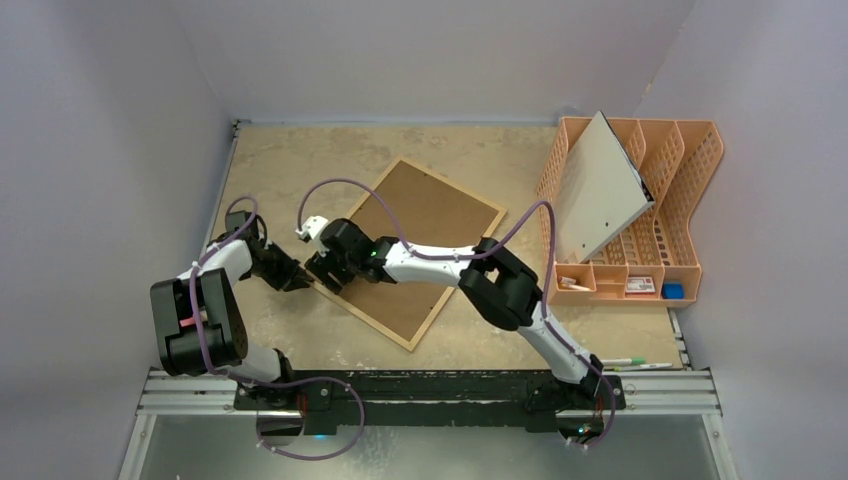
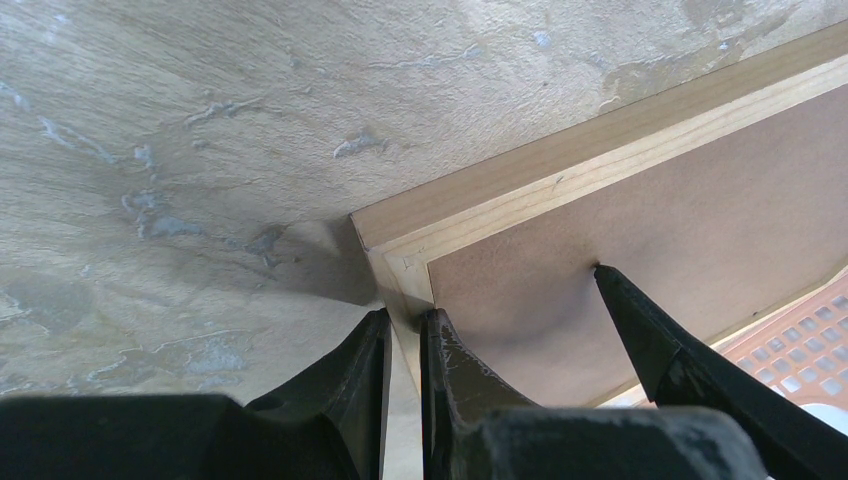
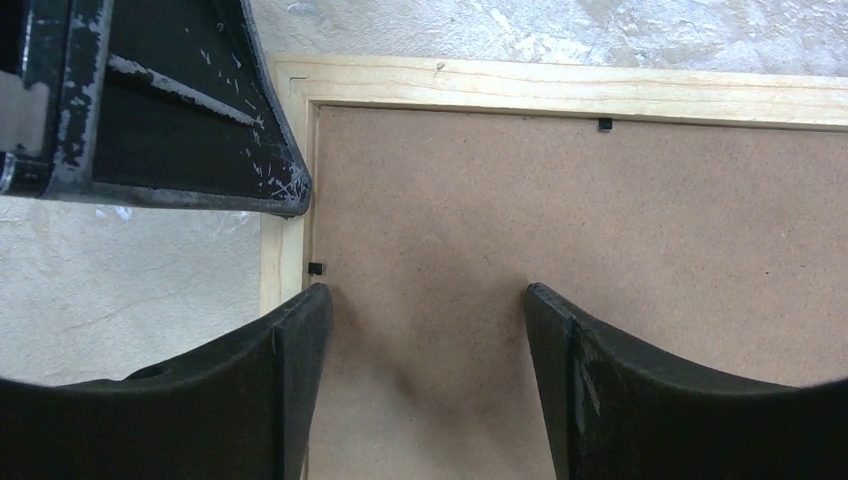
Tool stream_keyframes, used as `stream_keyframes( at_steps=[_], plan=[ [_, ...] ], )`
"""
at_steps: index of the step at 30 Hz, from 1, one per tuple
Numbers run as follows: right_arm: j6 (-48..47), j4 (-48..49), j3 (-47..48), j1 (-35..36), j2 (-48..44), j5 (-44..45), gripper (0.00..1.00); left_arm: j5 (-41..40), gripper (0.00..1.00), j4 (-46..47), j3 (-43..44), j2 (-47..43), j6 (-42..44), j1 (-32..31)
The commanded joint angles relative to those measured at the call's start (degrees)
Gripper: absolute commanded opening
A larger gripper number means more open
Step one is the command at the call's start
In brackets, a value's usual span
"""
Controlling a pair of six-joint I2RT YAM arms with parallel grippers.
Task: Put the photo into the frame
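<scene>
Wide shot from above: the sandy desk (image 1: 300,160) carries the frame (image 1: 430,215), lying face down and turned like a diamond, brown fibreboard back up. An orange file rack (image 1: 690,200) sits well apart at the right, with a grey-white board (image 1: 600,190) leaning in it.

The right arm (image 1: 510,285) is bent at the elbow and stretches leftward across the frame's near half. The left arm (image 1: 200,320) is folded up tight, its wrist pointing right. Both meet at the frame's left corner.

Down to the wrist views, which show what the top camera can't. The left pincer (image 2: 405,318) is clamped on the frame's light-wood rim right at that corner, one finger outside, one on the backing, with a dark shadow under the corner. The right pincer (image 3: 425,290) has its jaws spread wide apart over the fibreboard, just inside the rim. From the left wrist, one right fingertip (image 2: 640,320) touches the board.

Smallest of all: two little black tabs (image 3: 604,124) on the rim's inner edge.
</scene>
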Motion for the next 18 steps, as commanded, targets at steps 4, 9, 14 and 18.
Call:
stream_keyframes(
  at_steps=[4,9,14,18],
  plan=[
    [2.55,-11.72,3.10,1.07,6.55,-1.45,0.74,-6.58,0.00,-0.63,-1.84,2.77,1.78,0.09],
    [2.69,-13.40,5.05,1.40,8.17,-1.67,0.75,-6.44,0.00,-0.74,-1.92,2.79,1.78,0.05],
    [2.90,-15.91,7.20,1.70,9.90,-0.39,0.74,-6.43,0.00,-0.76,-1.92,2.78,1.78,0.05],
    [2.37,-17.94,7.69,2.20,11.19,1.24,0.71,-6.89,0.00,-0.73,-1.92,2.65,1.56,0.07]
  ],
)
